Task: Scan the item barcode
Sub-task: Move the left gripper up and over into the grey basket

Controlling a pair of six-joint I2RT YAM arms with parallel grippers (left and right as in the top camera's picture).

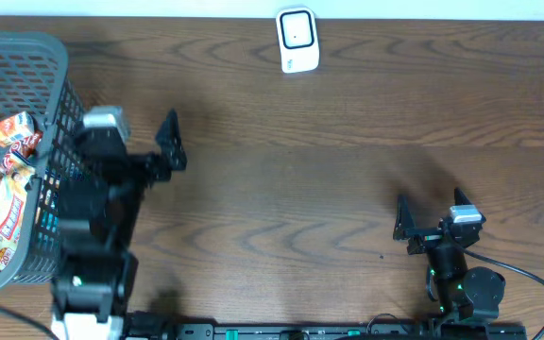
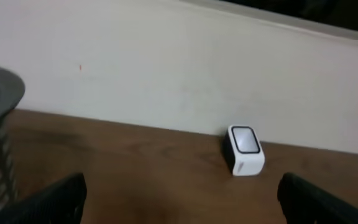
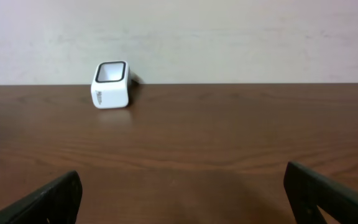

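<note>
Currently, snack packets [image 1: 6,203] lie in basket [image 1: 26,47] at left edge of table [image 1: 300,189]; item not yet picked, barcode not shown to anything. Scanner [image 1: 297,40] stands at far edge, about middle, window tilted up, likely so item can be held over it. Left claw [image 2: 179,186] just beside basket, spread wide, holds nothing; best placed for pick. Right claw [image 3: 182,180] near front edge, right side, well apart from scanner, spread wide, empty; seemingly parked clear.
</note>
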